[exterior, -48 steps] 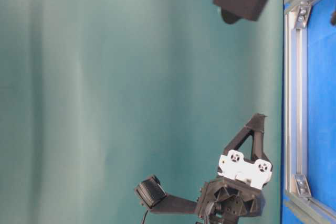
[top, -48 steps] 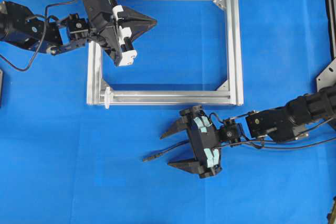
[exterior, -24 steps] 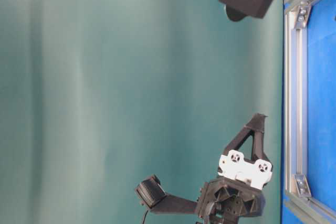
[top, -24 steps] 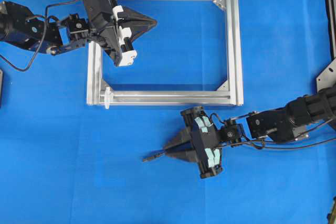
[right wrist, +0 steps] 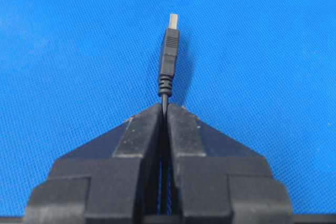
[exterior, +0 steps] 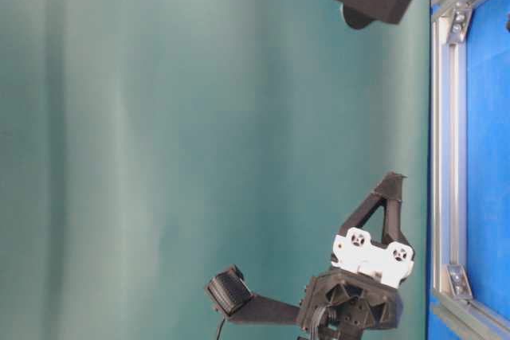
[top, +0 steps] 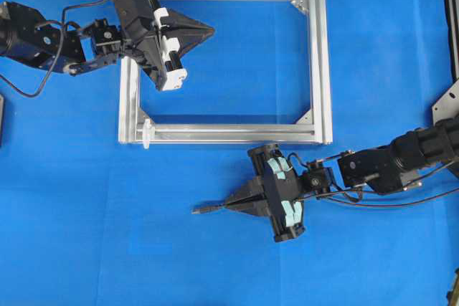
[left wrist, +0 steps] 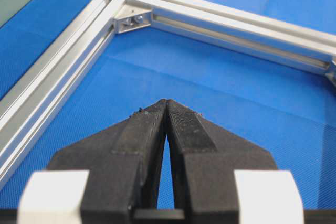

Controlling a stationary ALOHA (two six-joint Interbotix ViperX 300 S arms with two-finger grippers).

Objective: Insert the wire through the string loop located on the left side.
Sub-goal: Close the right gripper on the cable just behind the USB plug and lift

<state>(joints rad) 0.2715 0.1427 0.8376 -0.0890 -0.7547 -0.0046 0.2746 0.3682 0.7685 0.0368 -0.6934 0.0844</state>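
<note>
Right gripper (top: pixel 231 204) level, jaws clamping wire (right wrist: pixel 169 51) | left gripper (top: pixel 208 31) pinched.

Blue work surface, teal backdrop

Textured blue mat (top: pixel 373 48) fills the overhead view edge to edge, evenly lit, soft shadows only. Dark fixtures cut in at upper right edge (top: pixel 450 12) and a grey metal plate at right edge (top: pixel 446 109). Table-level view, turned sideways: smooth teal-green wall (exterior: pixel 159 133) with faint vertical shading across most of the frame, blue mat along right edge.
</note>
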